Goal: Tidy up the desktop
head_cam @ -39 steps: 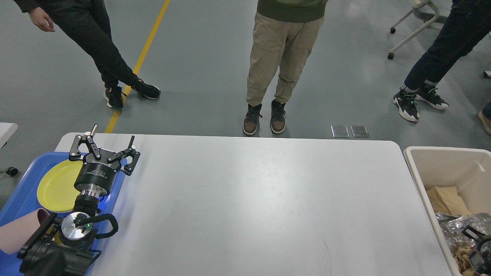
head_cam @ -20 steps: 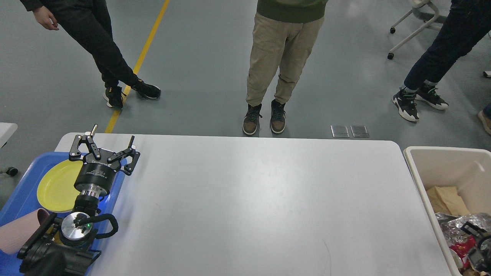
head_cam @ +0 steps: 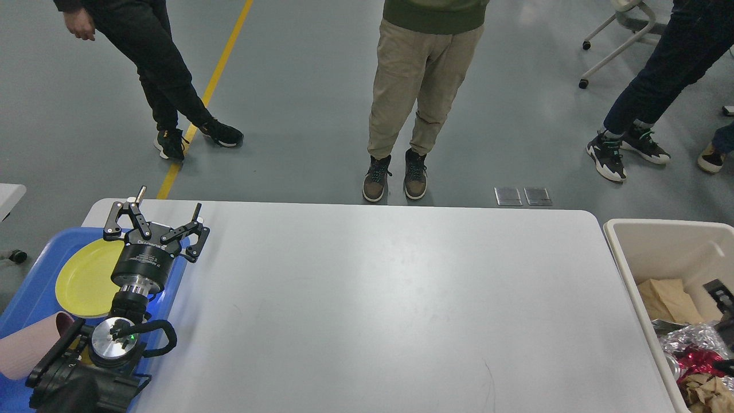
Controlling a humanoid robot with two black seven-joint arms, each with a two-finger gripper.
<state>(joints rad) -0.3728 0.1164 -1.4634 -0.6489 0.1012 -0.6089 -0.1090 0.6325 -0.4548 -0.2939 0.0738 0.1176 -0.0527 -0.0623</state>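
Observation:
The desktop (head_cam: 373,298) is a large white tabletop that fills the middle of the head view, and its surface is bare. My left gripper (head_cam: 168,202) hovers over its far left corner, open, with nothing between its fingers. Only small black parts of my right gripper (head_cam: 721,304) show at the right edge, above the beige bin (head_cam: 659,241). Its fingers cannot be told apart.
A blue tray (head_cam: 28,298) at the left holds a yellow plate (head_cam: 86,275) and a pink cup (head_cam: 23,350) lying on its side. The bin holds brown paper (head_cam: 668,298), foil (head_cam: 688,338) and a red wrapper (head_cam: 697,361). Four people stand beyond the far edge.
My right gripper has moved from the bin's lower corner farther up along the right edge. A red wrapper now shows in the bin. The left arm has not moved.

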